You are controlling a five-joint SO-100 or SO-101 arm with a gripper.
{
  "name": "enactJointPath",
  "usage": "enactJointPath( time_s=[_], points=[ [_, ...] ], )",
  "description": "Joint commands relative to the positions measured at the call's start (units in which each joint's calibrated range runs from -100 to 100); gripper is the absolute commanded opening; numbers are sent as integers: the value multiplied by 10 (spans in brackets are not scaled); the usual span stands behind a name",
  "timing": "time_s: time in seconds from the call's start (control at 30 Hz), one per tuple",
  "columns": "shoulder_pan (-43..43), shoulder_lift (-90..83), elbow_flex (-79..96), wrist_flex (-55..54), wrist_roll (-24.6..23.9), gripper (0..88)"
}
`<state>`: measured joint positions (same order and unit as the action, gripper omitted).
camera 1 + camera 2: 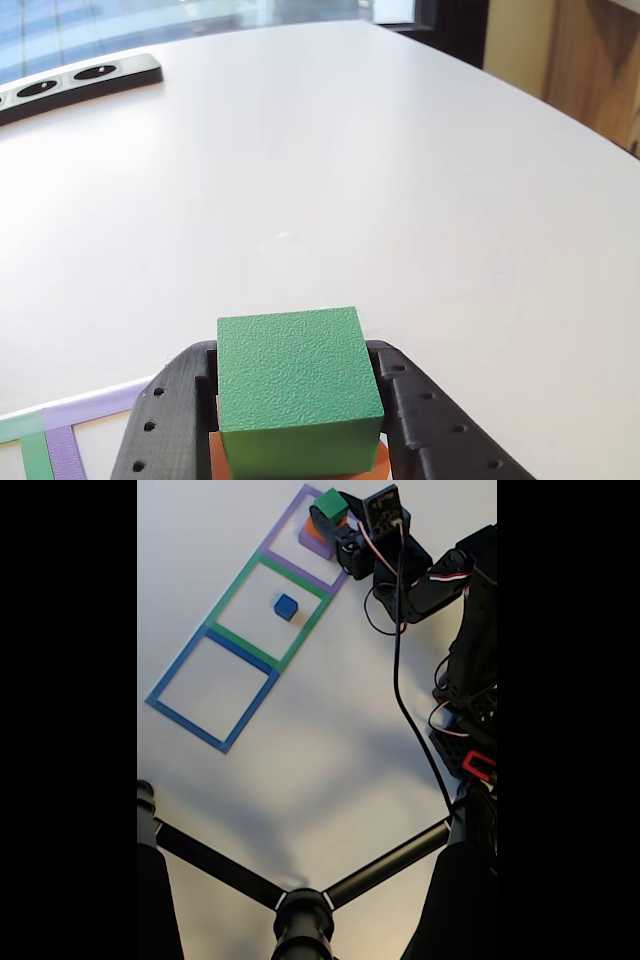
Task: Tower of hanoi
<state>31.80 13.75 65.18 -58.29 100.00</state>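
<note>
Green cube (298,385) clamped between the black fingers of the gripper (337,518), atop the orange block (314,527) and purple block (318,546) just below, inside the purple square (283,540) at the gripper's position. Blue cube (286,606) already resting in the green square (228,592), just beside the gripper. Blue square (172,676) farther off. Judged early: smallest piece moved, three left

top cube (298,385) on stack, small cube (286,606) apparently middle square (268,616)
</note>
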Motion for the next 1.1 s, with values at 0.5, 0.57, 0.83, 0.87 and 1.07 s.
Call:
enactJointPath(
  time_s=[0.5,0.57,0.83,0.87,1.07],
  points=[
    [-12,-194,-23,204,0,75],
    [-12,-220,-30,239,0,74],
    [-20,-402,-107,522,0,76],
    [-20,-421,-119,555,0,75],
    [-40,-519,-190,717,0,75]
  ],
)
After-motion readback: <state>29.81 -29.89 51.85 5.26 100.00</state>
